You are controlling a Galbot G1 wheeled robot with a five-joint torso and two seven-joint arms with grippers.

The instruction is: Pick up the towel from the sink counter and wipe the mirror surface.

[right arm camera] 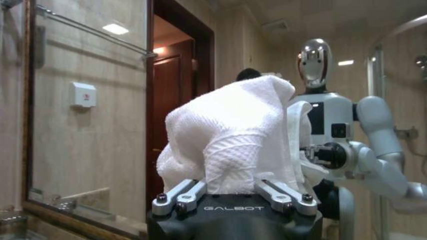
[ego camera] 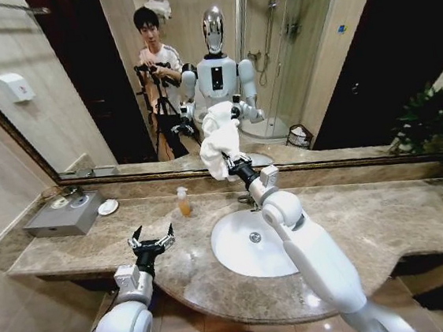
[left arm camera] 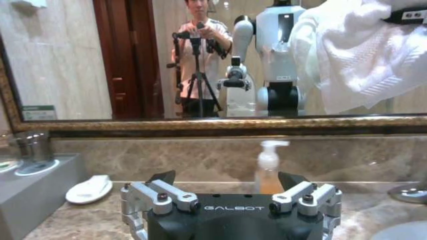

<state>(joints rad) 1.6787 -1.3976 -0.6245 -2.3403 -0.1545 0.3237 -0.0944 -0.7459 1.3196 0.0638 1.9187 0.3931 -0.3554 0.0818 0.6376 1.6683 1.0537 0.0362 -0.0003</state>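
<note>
Up against the mirror (ego camera: 102, 83), above the basin, our right tool (ego camera: 234, 169) pinches the towel (ego camera: 221, 142): pickup is done, and we judge wiping under way or about to start. Our left tool (ego camera: 152, 241) hangs spread over the tabletop (ego camera: 386, 220).

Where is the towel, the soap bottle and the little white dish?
towel (ego camera: 220, 138), head view, on its rumpled middle.
soap bottle (ego camera: 183, 202), head view, on its amber body.
little white dish (left arm camera: 89, 189), left wrist view, on its centre.
</note>
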